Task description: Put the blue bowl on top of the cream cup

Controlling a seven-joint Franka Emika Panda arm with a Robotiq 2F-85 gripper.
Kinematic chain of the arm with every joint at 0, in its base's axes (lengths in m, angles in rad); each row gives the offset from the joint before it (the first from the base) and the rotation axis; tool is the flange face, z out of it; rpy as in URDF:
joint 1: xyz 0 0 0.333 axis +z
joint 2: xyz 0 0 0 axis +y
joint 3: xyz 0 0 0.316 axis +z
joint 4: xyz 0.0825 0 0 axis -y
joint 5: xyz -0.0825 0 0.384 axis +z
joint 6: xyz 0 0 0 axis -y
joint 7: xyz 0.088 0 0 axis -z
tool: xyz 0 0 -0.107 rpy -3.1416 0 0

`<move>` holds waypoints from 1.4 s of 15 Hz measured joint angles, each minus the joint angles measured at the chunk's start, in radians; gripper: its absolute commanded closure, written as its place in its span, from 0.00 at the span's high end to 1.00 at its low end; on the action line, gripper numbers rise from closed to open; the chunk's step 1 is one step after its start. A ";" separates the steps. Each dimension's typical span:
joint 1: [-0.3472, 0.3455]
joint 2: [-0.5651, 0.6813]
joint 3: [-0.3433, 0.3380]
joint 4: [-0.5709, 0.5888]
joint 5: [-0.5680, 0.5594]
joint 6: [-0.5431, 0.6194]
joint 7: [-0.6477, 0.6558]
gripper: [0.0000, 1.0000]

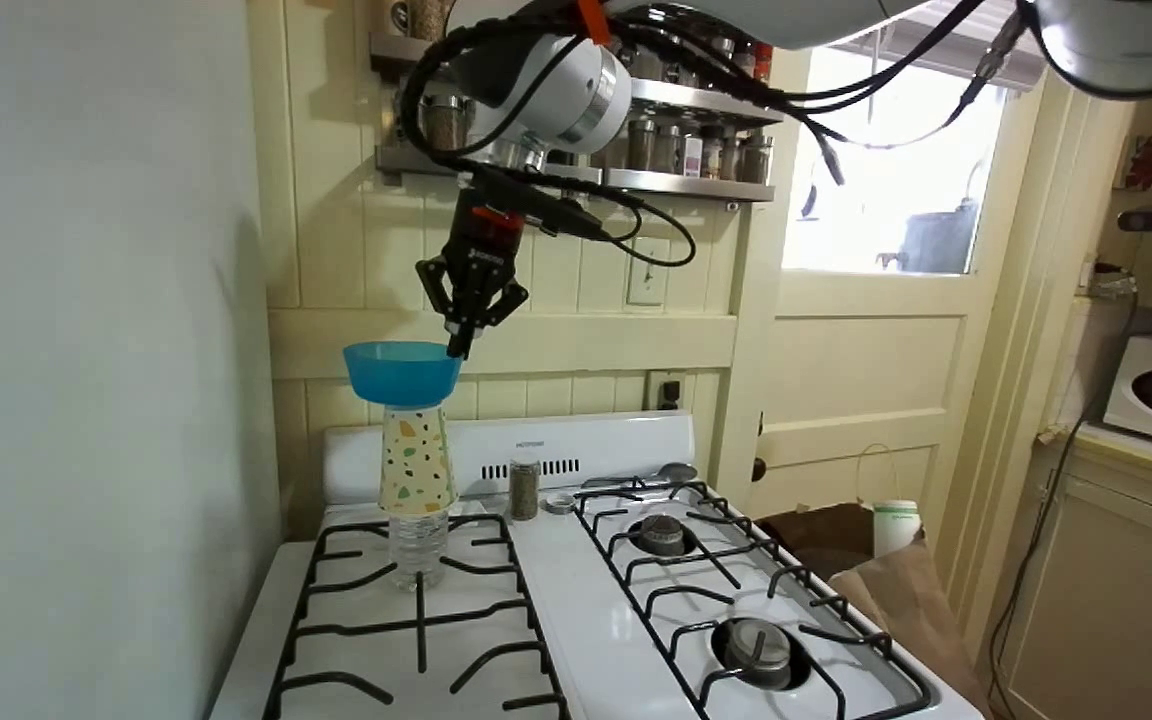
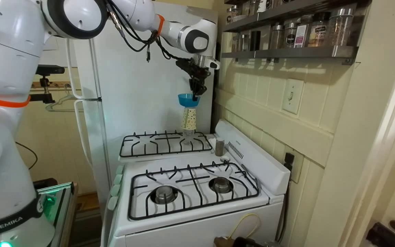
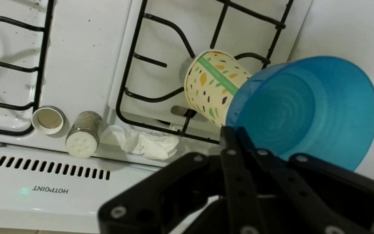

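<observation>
The blue bowl [image 1: 401,374] is upright, right over the narrow top of the cream cup [image 1: 417,462] in both exterior views; I cannot tell whether they touch. The cup has coloured specks and stands wide end down on a clear plastic bottle or cup [image 1: 418,552] on the left grate. My gripper [image 1: 459,345] points down at the bowl's rim. In the wrist view its fingertips [image 3: 234,128] are close together with the wall of the bowl [image 3: 304,110] between them. The bowl hides the cup's top end in the wrist view [image 3: 211,86].
A glass spice shaker [image 1: 524,488] and its small lid [image 1: 560,503] stand by the stove's back panel. Crumpled white paper [image 3: 144,141] lies beside them. Black grates [image 2: 194,188] cover the burners. Spice shelves [image 2: 297,52] hang on the wall above. A fridge [image 2: 142,79] flanks the stove.
</observation>
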 measured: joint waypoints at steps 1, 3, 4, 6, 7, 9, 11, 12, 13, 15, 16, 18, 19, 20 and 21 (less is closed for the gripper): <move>0.000 -0.008 -0.002 -0.012 -0.007 0.000 0.001 0.01; 0.000 -0.030 -0.003 -0.040 -0.013 0.025 -0.001 0.04; 0.000 -0.042 -0.003 -0.053 -0.013 0.044 -0.003 0.01; 0.000 -0.054 -0.003 -0.062 -0.013 0.051 -0.003 0.01; 0.000 -0.053 -0.003 -0.060 -0.013 0.051 -0.003 0.01; -0.002 -0.042 -0.003 -0.052 -0.011 0.035 -0.003 0.01; -0.004 -0.029 -0.003 -0.048 -0.011 0.020 -0.003 0.01; -0.005 -0.022 -0.003 -0.046 -0.011 0.016 -0.002 0.01; -0.006 -0.017 -0.004 -0.044 -0.011 0.014 -0.002 0.01; -0.007 -0.012 -0.004 -0.042 -0.011 0.013 -0.002 0.01; -0.007 -0.011 -0.004 -0.039 -0.011 0.013 -0.002 0.29; -0.007 -0.010 -0.004 -0.032 -0.011 0.013 -0.001 0.36; -0.007 -0.009 -0.004 -0.028 -0.011 0.013 -0.001 0.44; -0.007 -0.008 -0.004 -0.024 -0.011 0.013 -0.001 0.51; -0.007 -0.008 -0.004 -0.021 -0.011 0.013 -0.001 0.58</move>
